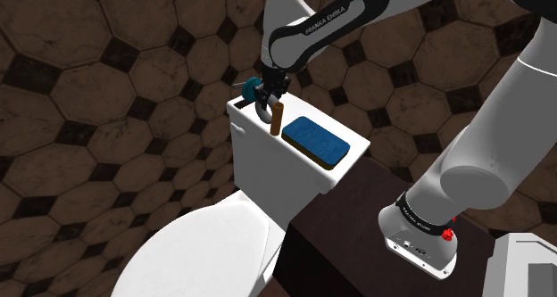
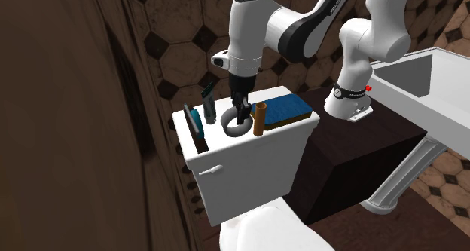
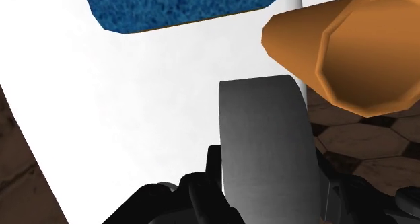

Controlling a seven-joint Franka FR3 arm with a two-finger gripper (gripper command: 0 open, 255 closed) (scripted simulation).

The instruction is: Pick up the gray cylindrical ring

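On top of the toilet tank (image 2: 221, 145), near the middle of the second exterior view, the gray ring (image 2: 239, 130) stands on its edge with its opening facing sideways. The claw (image 2: 241, 115) comes straight down on it, one finger on each side of its width. That suits a ring on its edge, since the claw can take it across its whole width. In the wrist view the gray ring takes up the whole gap between the two fingers and they press on it, so I judge the claw narrow and holding the ring by its two side faces. The ring looks to rest on the tank.

An upright orange cylinder (image 2: 260, 117) stands just beside the ring, toward the right of that frame, and could be knocked during a lift. A blue sponge (image 2: 285, 108) lies beyond it. Two teal things (image 2: 206, 100) stand near the tank's left end.
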